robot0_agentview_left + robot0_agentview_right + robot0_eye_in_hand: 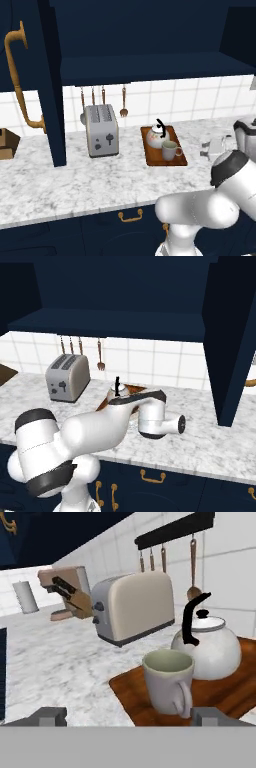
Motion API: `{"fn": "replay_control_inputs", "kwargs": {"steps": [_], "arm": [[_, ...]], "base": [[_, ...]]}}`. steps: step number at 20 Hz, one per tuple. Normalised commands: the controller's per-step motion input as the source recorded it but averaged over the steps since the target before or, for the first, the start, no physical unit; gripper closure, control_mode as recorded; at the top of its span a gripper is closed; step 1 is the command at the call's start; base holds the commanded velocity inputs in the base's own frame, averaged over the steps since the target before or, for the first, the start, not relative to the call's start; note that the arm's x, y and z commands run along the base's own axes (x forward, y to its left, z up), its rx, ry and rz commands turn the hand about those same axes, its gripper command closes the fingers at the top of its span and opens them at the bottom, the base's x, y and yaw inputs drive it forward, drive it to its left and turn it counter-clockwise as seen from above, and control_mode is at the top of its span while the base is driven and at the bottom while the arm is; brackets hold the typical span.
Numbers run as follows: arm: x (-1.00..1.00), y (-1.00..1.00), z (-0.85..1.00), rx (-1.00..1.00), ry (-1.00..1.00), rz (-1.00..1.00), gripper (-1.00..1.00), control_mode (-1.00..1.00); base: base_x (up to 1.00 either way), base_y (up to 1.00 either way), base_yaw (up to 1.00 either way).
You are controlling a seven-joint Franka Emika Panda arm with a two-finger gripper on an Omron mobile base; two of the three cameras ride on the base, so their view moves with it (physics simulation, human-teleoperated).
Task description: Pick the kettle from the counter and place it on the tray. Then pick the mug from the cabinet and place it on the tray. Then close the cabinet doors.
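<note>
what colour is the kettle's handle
Black, an arched handle over the white kettle; clearest in the hand view.

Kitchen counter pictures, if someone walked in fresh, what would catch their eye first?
Most likely the brown tray on the marbled counter, with the white kettle and the grey mug standing side by side on it, just right of the silver toaster. Next, the tall navy cabinet door swung open at the left, with its long brass handle. In the hand view the open pincer sits right in front of the mug.
</note>
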Motion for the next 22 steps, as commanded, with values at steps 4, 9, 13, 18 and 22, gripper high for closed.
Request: {"fn": "replay_control_inputs", "kwargs": {"steps": [4,9,13,18,22], "arm": [[-0.29,-0.23,0.55,0.11,0.04,-0.08,-1.0,-1.0],[-0.15,-0.26,0.3,0.29,0.01,0.01,-1.0,-1.0],[-0.33,-0.35,0.62,0.33,0.0,0.0,-1.0,-1.0],[-0.16,-0.35,0.53,0.29,0.0,0.0,-1.0,-1.0],[-0.03,-0.07,0.1,0.05,0.0,0.0,-1.0,-1.0]], "base": [[0.0,0.0,0.0],[0.0,0.0,0.0],[0.0,0.0,0.0],[0.0,0.0,0.0],[0.0,0.0,0.0]]}}
